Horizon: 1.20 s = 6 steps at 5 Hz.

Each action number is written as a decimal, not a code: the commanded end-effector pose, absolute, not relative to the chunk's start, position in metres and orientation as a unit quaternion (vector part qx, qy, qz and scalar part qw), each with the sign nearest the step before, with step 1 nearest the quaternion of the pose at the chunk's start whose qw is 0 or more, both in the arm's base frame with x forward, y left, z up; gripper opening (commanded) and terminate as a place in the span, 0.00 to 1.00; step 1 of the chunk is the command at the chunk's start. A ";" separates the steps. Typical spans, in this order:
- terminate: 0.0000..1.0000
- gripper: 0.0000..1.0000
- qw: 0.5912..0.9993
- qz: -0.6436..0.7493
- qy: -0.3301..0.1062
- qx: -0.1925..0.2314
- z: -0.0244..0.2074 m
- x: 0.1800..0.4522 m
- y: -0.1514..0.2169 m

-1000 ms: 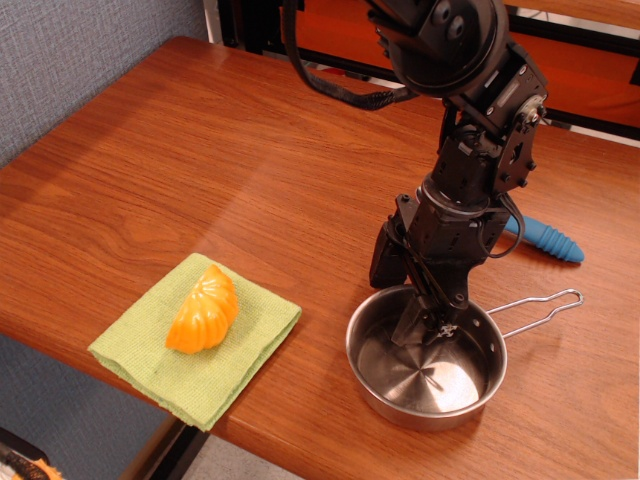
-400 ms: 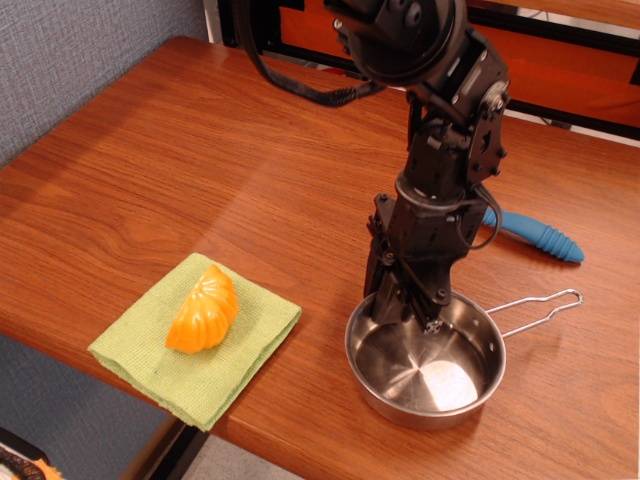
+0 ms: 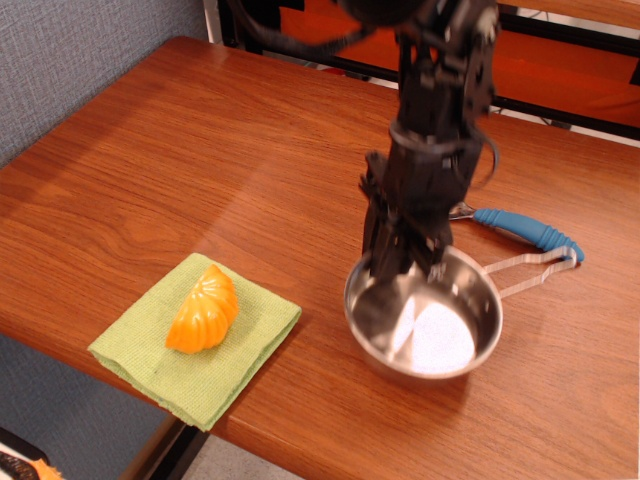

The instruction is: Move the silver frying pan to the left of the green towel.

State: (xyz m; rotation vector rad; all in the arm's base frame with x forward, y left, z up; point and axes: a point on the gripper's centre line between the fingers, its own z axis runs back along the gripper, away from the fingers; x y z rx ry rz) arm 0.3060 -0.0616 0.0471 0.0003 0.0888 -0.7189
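The silver frying pan (image 3: 425, 330) is tilted and lifted a little off the wooden table, its wire handle (image 3: 535, 268) pointing right. My gripper (image 3: 405, 272) is shut on the pan's far-left rim, one finger inside and one outside. The green towel (image 3: 200, 340) lies flat at the table's front left edge, well to the left of the pan. An orange ribbed plastic piece (image 3: 205, 308) sits on top of the towel.
A blue-handled metal spoon (image 3: 525, 230) lies on the table just behind the pan's handle. The table's front edge (image 3: 300, 440) runs close below the towel. A grey wall panel (image 3: 70, 60) borders the left side.
My gripper has closed on the pan's rim and lifted it; the pan has tilted and risen, shifting slightly up and back. The arm has moved left and straightened upward.
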 end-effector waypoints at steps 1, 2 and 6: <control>0.00 0.00 0.951 -0.307 -0.013 -0.009 0.099 0.317 -0.033; 0.00 0.00 0.972 -0.233 -0.008 0.004 0.099 0.322 0.011; 0.00 0.00 0.996 -0.030 0.044 0.065 0.063 0.302 0.156</control>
